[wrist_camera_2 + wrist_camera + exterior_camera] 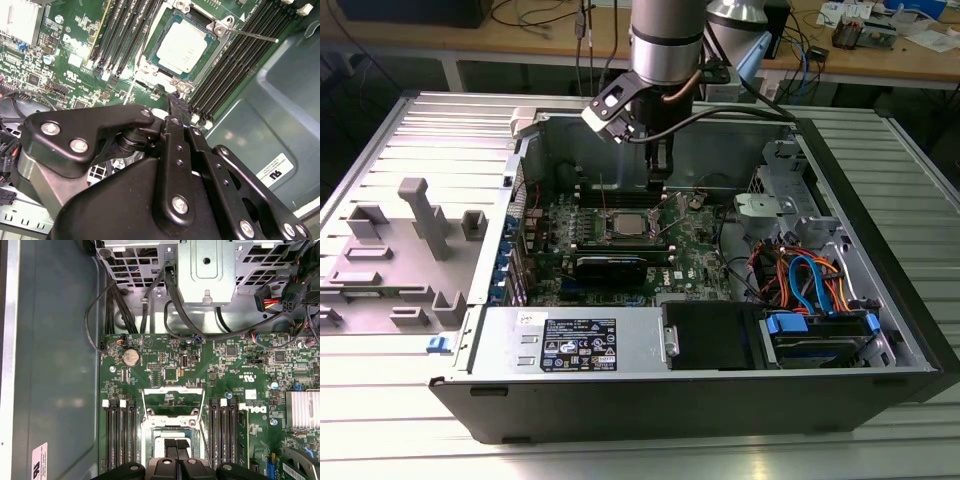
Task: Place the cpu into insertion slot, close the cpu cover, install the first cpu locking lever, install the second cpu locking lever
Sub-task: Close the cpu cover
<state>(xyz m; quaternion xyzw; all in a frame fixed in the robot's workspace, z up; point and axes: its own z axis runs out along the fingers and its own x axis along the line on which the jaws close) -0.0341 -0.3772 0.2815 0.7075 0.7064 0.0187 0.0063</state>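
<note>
The cpu (184, 42), a square chip with a silver-grey top, sits in the insertion slot (172, 432) on the green motherboard; in the exterior view the cpu (624, 222) is mid-board. The cpu cover (161, 34) appears to stand open as a metal frame beside the chip. A thin metal locking lever (252, 34) sticks out from one socket corner, over the memory slots. My gripper (177, 100) is shut, its tip just off another corner of the socket, with nothing visibly held. In the exterior view the gripper (658, 182) hangs just behind and to the right of the socket.
Black memory slots (225, 75) flank the socket on both sides. A long black card (610, 266) lies in front of it. Drive cage (775, 205), bundled cables (805, 280) and power supply (575, 345) fill the case. A grey fixture (415, 240) stands outside, on the exterior view's left.
</note>
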